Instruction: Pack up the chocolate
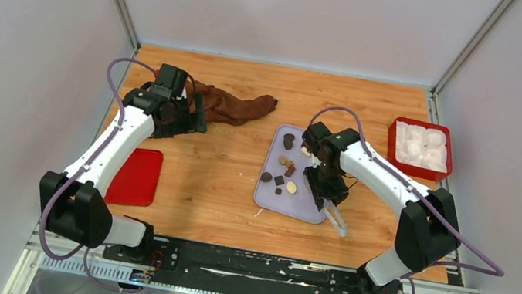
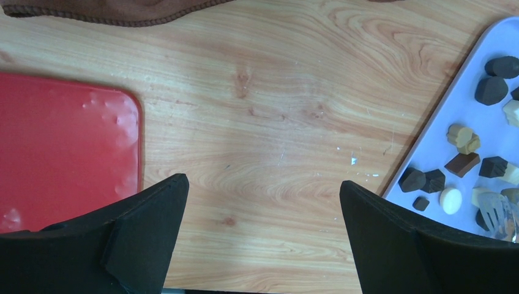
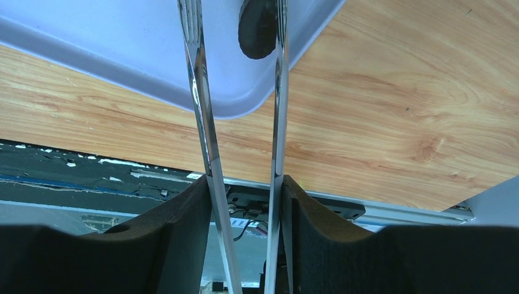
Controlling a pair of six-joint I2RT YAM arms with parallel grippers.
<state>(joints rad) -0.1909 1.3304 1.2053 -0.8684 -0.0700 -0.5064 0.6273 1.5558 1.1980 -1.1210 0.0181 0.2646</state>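
Note:
Several small chocolate pieces, dark, tan and cream, lie on the lavender tray in the middle of the table. My right gripper is shut on metal tongs at the tray's right side. In the right wrist view my right gripper presses both arms of the tongs. Their tips straddle a dark chocolate on the tray, with a gap on the left. My left gripper hangs open and empty over bare wood, left of the tray and the chocolate.
A brown cloth lies at the back left, beside my left gripper. A flat red lid sits near the left edge. A red bin with white items stands at the right. The black base rail runs along the near edge.

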